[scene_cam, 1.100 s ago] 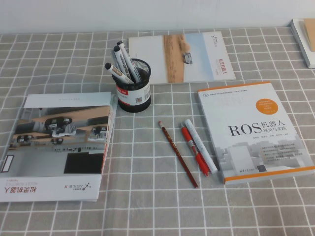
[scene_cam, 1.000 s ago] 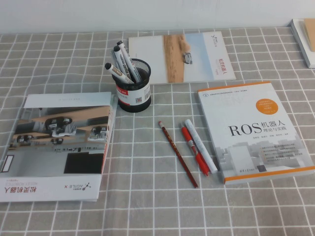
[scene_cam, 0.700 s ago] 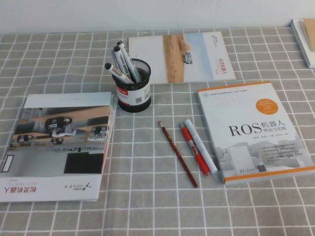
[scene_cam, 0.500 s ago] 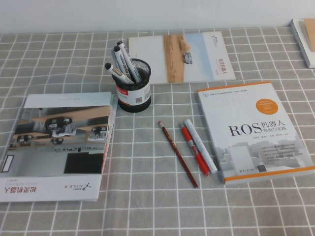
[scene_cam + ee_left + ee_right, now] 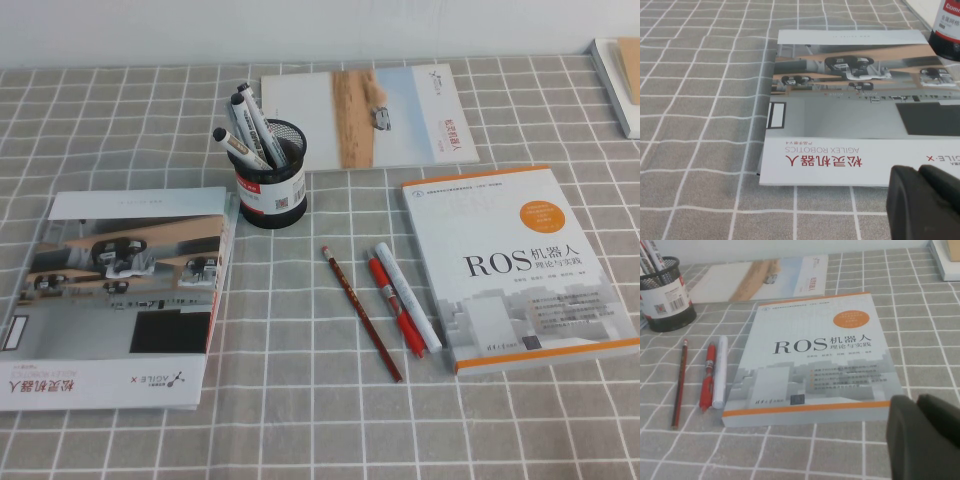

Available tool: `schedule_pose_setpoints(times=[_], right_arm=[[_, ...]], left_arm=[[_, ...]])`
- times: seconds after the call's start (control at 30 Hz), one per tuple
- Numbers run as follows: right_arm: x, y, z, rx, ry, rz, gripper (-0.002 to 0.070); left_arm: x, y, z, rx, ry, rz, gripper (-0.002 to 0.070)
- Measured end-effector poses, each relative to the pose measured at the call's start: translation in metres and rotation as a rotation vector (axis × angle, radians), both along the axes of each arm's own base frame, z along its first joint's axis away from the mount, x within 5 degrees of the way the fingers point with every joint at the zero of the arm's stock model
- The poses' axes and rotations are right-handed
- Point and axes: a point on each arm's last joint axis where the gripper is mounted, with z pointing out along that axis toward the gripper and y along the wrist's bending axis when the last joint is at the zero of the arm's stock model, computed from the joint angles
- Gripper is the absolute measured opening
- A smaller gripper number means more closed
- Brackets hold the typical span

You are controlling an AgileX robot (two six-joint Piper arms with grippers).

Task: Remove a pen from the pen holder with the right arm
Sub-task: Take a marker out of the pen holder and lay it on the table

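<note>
Pens tilted in pen holder, tabletop, untouched. Right gripper pinched closed, empty, near ROS book. Left gripper closed, empty, near brochure.

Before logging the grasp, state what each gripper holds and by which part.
Nothing is held. The right gripper is shut, empty, by the ROS book; the left gripper likewise by the AgileX booklet. The pens stand untaken in the pen holder.
</note>
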Motion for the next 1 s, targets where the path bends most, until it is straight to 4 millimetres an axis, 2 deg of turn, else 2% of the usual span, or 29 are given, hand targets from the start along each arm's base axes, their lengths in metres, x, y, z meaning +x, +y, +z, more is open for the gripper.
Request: schedule_pose_setpoints(times=[0.27, 0.37, 0.57, 0.87, 1.0], right_arm=[[0.000, 0.000, 0.000, 0.009, 0.001, 0.001, -0.0013], [0.000, 0.001, 0.003, 0.077, -0.014, -0.005, -0.0013], [0.002, 0.000, 0.013, 0.325, -0.076, -0.046, -0.0013], [0.002, -0.001, 0.015, 0.363, -0.088, -0.053, -0.0013], [0.001, 0.000, 0.018, 0.442, -0.074, -0.046, -0.0013]], left_arm=[[0.000, 0.000, 0.000, 0.000, 0.000, 0.000, -0.0005], [0.000, 0.000, 0.000, 0.000, 0.000, 0.000, -0.0005], [0.000, 0.000, 0.000, 0.000, 0.000, 0.000, -0.0005], [0.000, 0.000, 0.000, 0.000, 0.000, 0.000, -0.0005], [0.000, 0.000, 0.000, 0.000, 0.000, 0.000, -0.0005]])
